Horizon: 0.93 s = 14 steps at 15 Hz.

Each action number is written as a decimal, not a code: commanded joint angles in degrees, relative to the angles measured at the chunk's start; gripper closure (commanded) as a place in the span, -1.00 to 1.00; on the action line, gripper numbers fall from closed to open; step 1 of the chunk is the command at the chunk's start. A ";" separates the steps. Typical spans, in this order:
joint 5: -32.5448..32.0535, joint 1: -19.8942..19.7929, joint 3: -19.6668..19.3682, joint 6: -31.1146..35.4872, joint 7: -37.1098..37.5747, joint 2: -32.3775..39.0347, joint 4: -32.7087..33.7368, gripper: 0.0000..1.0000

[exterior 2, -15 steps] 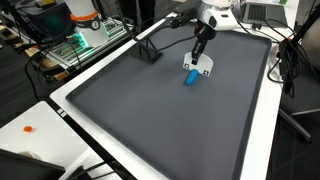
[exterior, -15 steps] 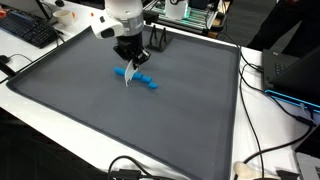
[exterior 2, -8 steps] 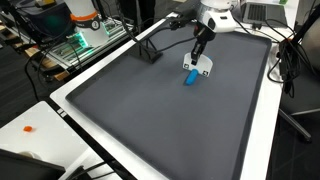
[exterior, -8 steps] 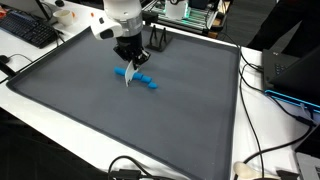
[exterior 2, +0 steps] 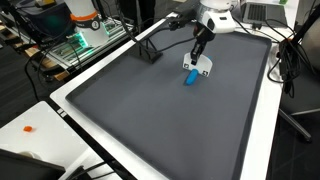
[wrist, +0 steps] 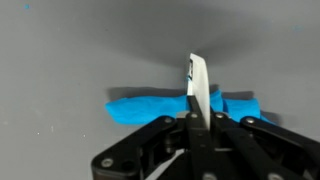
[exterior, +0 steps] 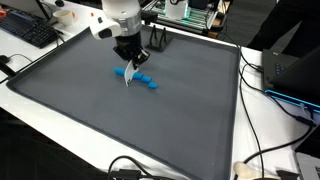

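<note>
grey mat [exterior: 150, 130] fills nearly half the picture, and all the action sits toward its far side. the gripper [exterior: 128, 68] points straight down, and its fingers are pressed together on a thin, broad white plate [exterior: 128, 77], pinching it by the flat faces so it hangs edge-on below the tips. the wrist view shows it best: the white plate [wrist: 198, 88] stands up out of the closed fingers [wrist: 172, 128] with a little dark print near its end, and it crosses right over the middle of a row of blue pieces [wrist: 150, 107].

those blue pieces lie on the mat in a row, stretched crosswise to the plate. whether the plate's end touches the blue or hangs just above it, i cannot tell from any view. the vertical hold looks deliberate to me: gripping a thin plate by its faces keeps it from slipping, and it leaves the lower end free.

now for room. in both exterior views the blue pieces have bare mat on every side, with the broadest stretch toward the near edge. the tighter side is the far rim, where a black stand [exterior 2: 148, 52] sits on the mat and the arm's own body looms above. beyond the mat's raised border lies the white table [exterior: 60, 140], with a keyboard [exterior: 25, 30] at one corner and cables [exterior: 262, 85] trailing along another side, all well apart from the gripper.
</note>
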 commanded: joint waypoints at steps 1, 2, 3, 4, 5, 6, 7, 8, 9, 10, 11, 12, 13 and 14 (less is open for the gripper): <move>1.24 -0.46 0.93 -2.61 -0.98 -1.10 -0.72 0.98; 1.59 -0.58 1.13 -3.25 -1.18 -1.21 -0.75 0.98; 1.70 -0.55 1.20 -4.10 -1.12 -1.30 -0.76 0.98; 1.80 -0.55 1.27 -4.63 -1.07 -1.39 -0.75 0.98; 1.84 -0.50 1.25 -5.37 -0.81 -1.48 -0.66 0.98; 1.74 -0.43 1.19 -5.56 -0.57 -1.66 -0.66 0.98; 1.66 -0.39 1.17 -5.51 -0.53 -1.89 -0.70 0.98; 1.38 -0.29 1.10 -5.51 -0.46 -2.17 -0.67 0.98; 1.17 -0.22 1.05 -5.61 -0.39 -2.42 -0.60 0.98; 1.08 -0.17 1.05 -5.81 -0.41 -2.82 -0.53 0.98; 1.10 -0.18 1.09 -5.91 -0.49 -3.14 -0.47 0.98; 0.95 -0.12 1.06 -6.23 -0.45 -3.56 -0.36 0.98; 0.83 -0.09 1.05 -6.46 -0.47 -4.04 -0.26 0.98; 0.72 -0.07 1.02 -6.64 -0.44 -4.43 -0.17 0.98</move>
